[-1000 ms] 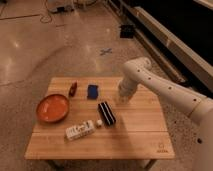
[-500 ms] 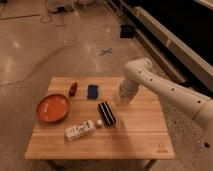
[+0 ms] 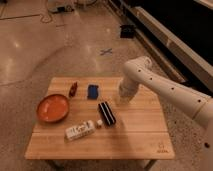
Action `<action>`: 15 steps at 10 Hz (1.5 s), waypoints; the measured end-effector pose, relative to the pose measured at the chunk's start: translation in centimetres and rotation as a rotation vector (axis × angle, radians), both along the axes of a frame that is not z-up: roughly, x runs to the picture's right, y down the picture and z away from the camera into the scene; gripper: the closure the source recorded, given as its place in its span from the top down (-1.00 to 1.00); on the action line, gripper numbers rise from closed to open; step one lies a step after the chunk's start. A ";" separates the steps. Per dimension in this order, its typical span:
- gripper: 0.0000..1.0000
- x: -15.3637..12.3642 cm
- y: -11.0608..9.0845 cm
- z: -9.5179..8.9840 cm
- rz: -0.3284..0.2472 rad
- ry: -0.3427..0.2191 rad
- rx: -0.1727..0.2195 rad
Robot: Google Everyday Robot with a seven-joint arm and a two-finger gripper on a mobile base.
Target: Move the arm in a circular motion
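- The large glossy white tubular robot arm (image 3: 165,90) reaches from the right over the light wooden table (image 3: 135,137).
- Its gripper (image 3: 124,98) points down near the black ribbed block (image 3: 106,113); its grip state cannot be told.

Glossy white arm (image 3: 167,89) of thick tubes; rounded joints; small dark screw dots; pale claw (image 3: 124,98) at its tip.

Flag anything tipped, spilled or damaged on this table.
Only the bottle stands out: it lies on its side near the front edge of the table. No spill or damage shows. The arm holds its gripper low over the right half.
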State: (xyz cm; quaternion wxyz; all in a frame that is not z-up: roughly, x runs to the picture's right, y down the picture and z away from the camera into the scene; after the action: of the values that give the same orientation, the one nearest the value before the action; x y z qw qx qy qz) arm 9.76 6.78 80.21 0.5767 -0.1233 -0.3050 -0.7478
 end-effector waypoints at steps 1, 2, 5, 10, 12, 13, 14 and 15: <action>-0.12 0.2 0.0 -0.5 -0.027 -0.014 0.006; 0.01 -0.1 0.2 -0.8 -0.043 -0.021 0.004; 0.55 -0.8 -1.6 0.1 -0.047 -0.025 0.004; 0.60 -3.0 -5.8 2.0 -0.133 -0.055 0.025; 0.60 -5.1 -7.2 2.8 -0.187 -0.069 0.033; 0.60 -6.6 -8.0 3.3 -0.216 -0.083 0.042; 0.60 -8.2 -8.8 3.7 -0.253 -0.099 0.045; 0.60 -9.2 -9.2 4.0 -0.278 -0.109 0.046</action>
State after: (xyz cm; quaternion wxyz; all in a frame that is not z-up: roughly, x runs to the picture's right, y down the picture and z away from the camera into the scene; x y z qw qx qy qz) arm 0.59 -2.44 84.23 0.4527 -0.1103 -0.2985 -0.8329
